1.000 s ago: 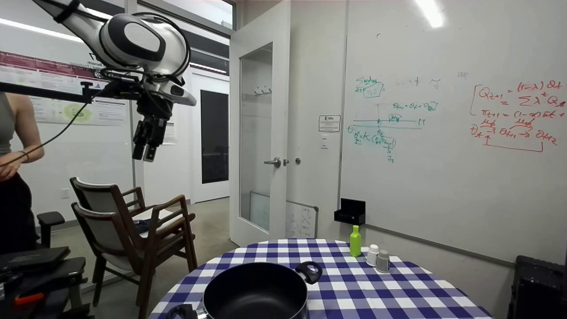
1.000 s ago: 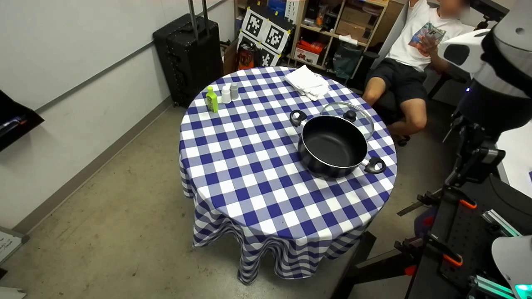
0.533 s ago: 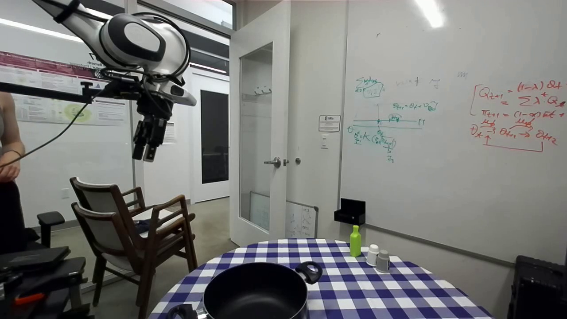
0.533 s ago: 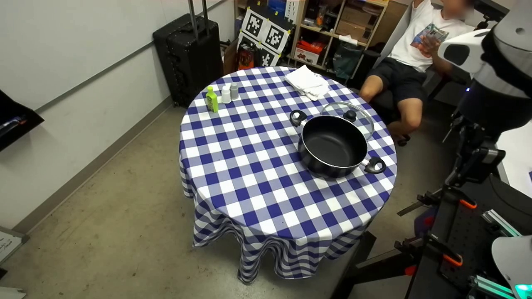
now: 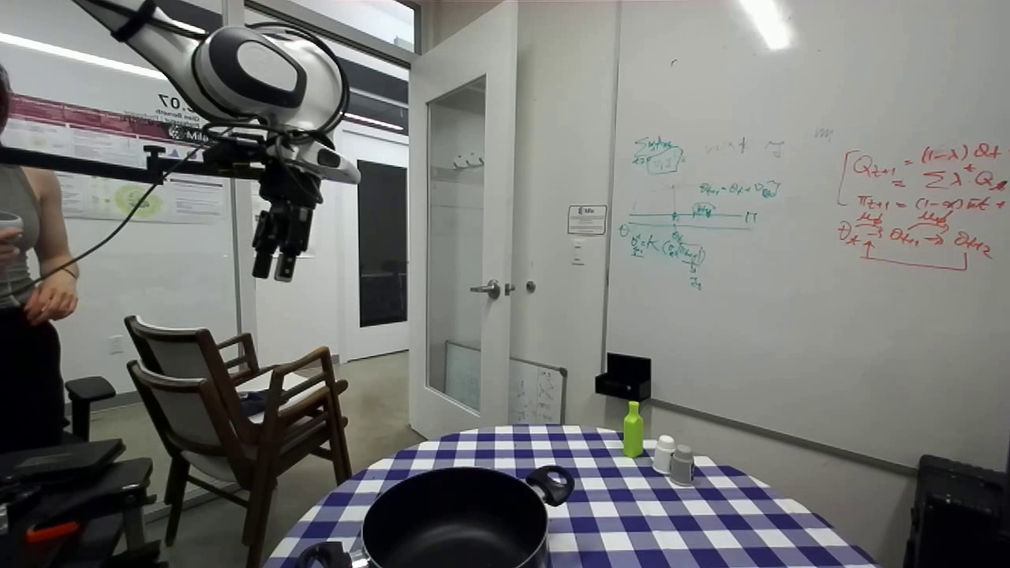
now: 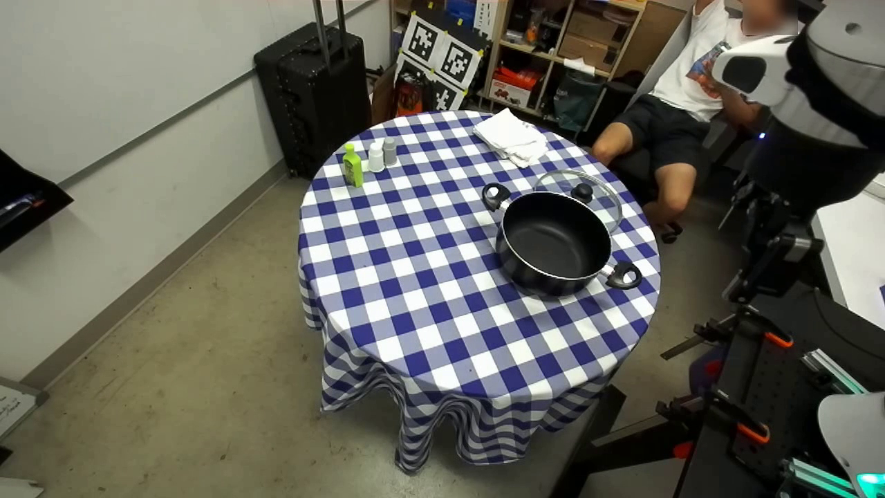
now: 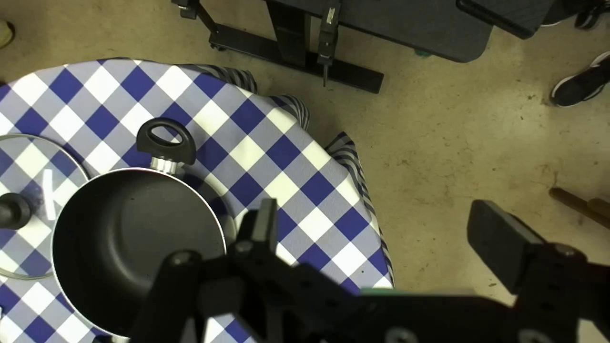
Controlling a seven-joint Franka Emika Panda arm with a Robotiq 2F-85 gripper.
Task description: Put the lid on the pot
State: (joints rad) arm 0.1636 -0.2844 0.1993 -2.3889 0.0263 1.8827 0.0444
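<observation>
You had on the round surface (image 6: pixel 415 277): one glass lid (image 7: pixel 45 209), one black pot (image 6: pixel 553 242) with two handles (image 6: pixel 498 202), one green bottle (image 6: pixel 352 169), one white shaker (image 6: pixel 376 158), one grey shaker (image 6: pixel 390 152), one heap of white cloth (image 6: pixel 510 138). Lid sat just beside the pot; couldn't tell if they touched. Pot's wall (image 6: pixel 532 277) side hid part of the lid in an exterior view. Wrist view cut the lid at left, and your jaws covered some of the pot. One handle (image 5: pixel 339 555) ran off the bottom in an exterior view. Lid lay flat, knob (image 6: pixel 582 193) up, round. Pot stood upright, long axis handle to handle. Jaws hung spread wide, well apart from both.
</observation>
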